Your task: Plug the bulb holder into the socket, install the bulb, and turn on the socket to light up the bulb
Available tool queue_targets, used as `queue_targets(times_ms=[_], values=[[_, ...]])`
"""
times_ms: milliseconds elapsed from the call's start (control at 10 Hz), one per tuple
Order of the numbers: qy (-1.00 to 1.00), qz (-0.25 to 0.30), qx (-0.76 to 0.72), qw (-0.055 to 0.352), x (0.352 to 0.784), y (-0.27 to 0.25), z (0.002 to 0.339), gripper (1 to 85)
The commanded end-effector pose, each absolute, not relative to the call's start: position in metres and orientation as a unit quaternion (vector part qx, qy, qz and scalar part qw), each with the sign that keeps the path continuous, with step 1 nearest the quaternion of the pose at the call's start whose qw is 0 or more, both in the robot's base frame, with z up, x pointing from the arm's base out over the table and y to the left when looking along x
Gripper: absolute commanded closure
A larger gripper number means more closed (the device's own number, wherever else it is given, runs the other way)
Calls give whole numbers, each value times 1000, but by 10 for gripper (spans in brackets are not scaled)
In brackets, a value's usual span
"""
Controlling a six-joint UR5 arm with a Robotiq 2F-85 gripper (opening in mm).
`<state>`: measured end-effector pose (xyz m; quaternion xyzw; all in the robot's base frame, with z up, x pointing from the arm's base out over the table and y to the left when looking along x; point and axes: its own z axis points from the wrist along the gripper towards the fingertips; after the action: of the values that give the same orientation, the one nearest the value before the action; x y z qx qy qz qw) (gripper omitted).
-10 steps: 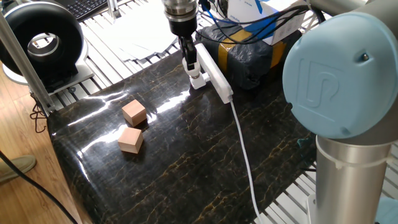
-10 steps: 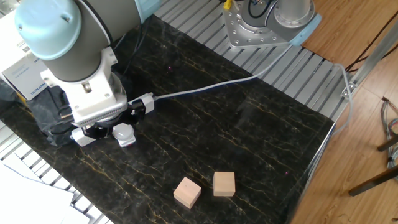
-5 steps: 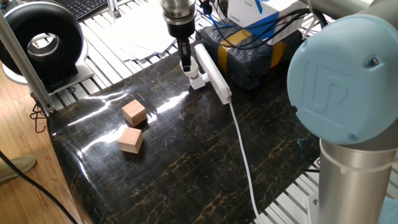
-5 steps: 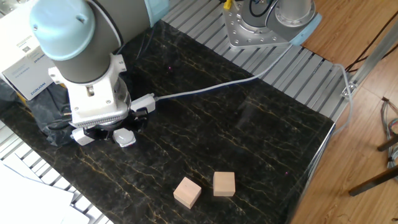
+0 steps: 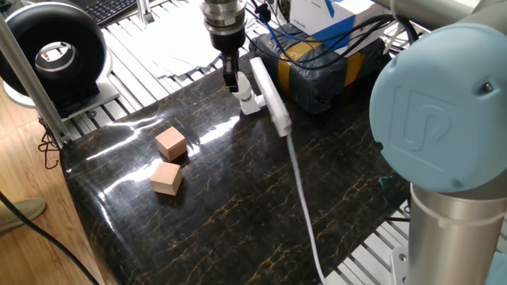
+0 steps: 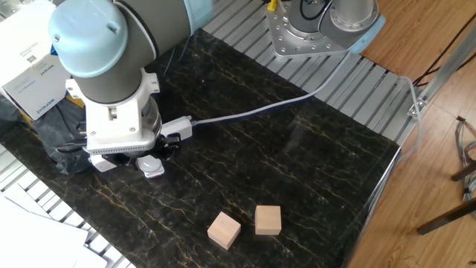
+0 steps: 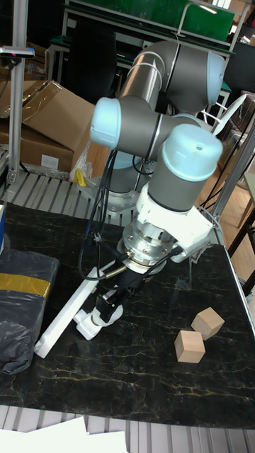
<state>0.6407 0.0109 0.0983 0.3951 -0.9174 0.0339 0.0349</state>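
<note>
Looking down from one fixed view, I see my pincer [image 5: 231, 81] hanging over the far edge of the dark marble table, its dark fingers right above the bulb holder [image 5: 250, 100], a small white cube pressed against the long side of the socket [image 5: 269, 91]. Compared with a second ago, I have drifted a little toward the back left. The socket's cable end has swung slightly, dragging the white cable [image 5: 301, 190] into a straighter line. Two wooden blocks [image 5: 168, 160] sit close together, untouched. In the other fixed view my wrist hides the fingers. Both ends of the socket show beside it, the cable end shifted toward the table's middle, with the bulb holder [image 6: 152, 165] peeking out below. In the tall fixed view my pincer [image 7: 106, 308] reaches down at the bulb holder [image 7: 91, 327], which touches the socket [image 7: 64, 322]. I cannot tell whether the fingers are clamped on anything or merely close together. I cannot pick out the bulb. My judgement: the strip slides under my push, so the plugging step may not be firmly done.
</note>
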Motion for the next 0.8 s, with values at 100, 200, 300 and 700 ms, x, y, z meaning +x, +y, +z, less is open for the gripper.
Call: queue_targets(times_ms=[100,200,300,700], values=[[-924,43,378,43,637,7,104,727],[-923,44,378,47,635,5,104,717],[-922,47,382,52,633,3,104,687],[-917,37,394,54,631,9,103,487]])
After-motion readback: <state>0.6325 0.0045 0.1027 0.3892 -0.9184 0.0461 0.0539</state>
